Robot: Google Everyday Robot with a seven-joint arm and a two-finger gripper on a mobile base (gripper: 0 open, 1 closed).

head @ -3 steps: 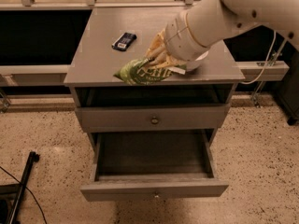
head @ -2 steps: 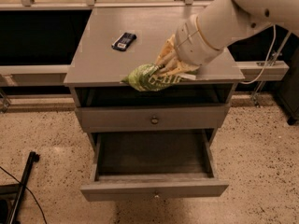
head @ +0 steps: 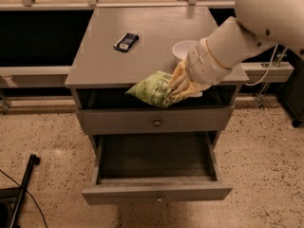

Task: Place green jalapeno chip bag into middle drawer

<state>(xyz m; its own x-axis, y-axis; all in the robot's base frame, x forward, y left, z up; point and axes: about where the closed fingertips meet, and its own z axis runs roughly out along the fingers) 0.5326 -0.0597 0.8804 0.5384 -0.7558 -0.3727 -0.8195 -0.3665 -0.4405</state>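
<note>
One view shows it all: one green jalapeno chip bag [head: 151, 89] is pinched at its right end by the gripper [head: 173, 88], whose tan fingers [head: 179, 81] are closed narrowly on the crinkled foil. The bag hangs in the air at the front edge of the grey cabinet top [head: 142, 27], tilted with its left end pointing out and slightly down, in front of the dark gap beneath the top. One white arm [head: 237, 42] reaches in from the upper right. Two things rest on the cabinet top: one white bowl [head: 184, 48] just behind the gripper, and one small dark packet [head: 126, 42] well to the left. Two drawer fronts show: the upper drawer front [head: 118, 121] with its round knob [head: 156, 122] is closed, and the middle drawer [head: 156, 192] below is pulled out, well under the bag and apart from it.
</note>
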